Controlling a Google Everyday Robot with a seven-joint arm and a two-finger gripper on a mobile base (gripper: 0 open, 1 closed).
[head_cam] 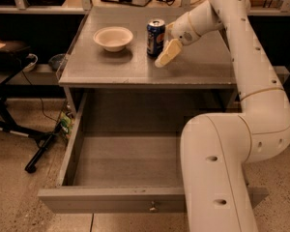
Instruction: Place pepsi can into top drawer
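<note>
My thick white jointed arm (241, 81) fills the right side, its near segment covering the right end of the wide grey wooden top drawer (111, 199); the drawer is pulled out towards me, its left and middle floor open; the grey table top (198, 71) above has free surface along its near edge; the cream round bowl (113, 37) sits far left; the dark-blue aluminium pepsi can (155, 36) stands upright right of it; my gripper (165, 56) is just beside the can, on its right and nearer side; whether it is open or closed I cannot tell.
</note>
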